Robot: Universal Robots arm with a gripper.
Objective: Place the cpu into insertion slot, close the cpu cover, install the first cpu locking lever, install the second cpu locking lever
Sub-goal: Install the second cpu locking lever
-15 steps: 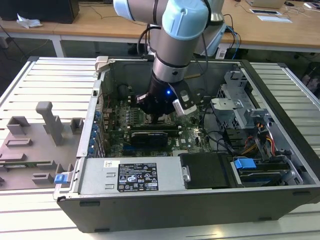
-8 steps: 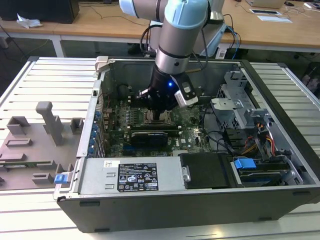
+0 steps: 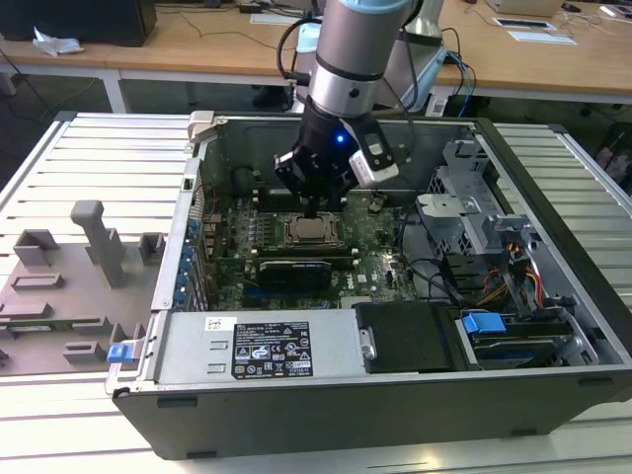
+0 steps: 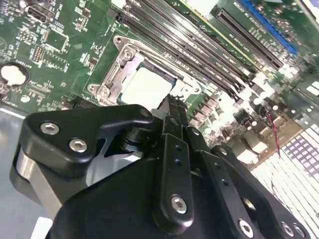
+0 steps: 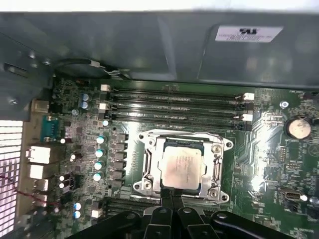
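The cpu (image 5: 182,167) lies flat in the insertion slot (image 5: 217,197) on the green board, its silver-grey top facing up; it also shows in the exterior view (image 3: 310,230) and in the second wrist view (image 4: 145,87). The cpu cover (image 5: 149,167) is down around it as a silvery frame, seen too in the second wrist view (image 4: 110,84). My gripper (image 5: 171,191) is shut with nothing between its fingers. Its tips hang above the edge of the cover, just beside the chip. In the exterior view the gripper (image 3: 314,209) hangs directly over the socket. I cannot tell how the locking levers stand.
Long black memory slots (image 5: 174,107) run beside the socket. A coin battery (image 5: 297,128) sits further along the board. The case walls, a power supply (image 3: 257,346) and a metal drive cage (image 3: 474,212) ring the board. Grey fixtures (image 3: 89,247) stand on the table at the exterior view's left.
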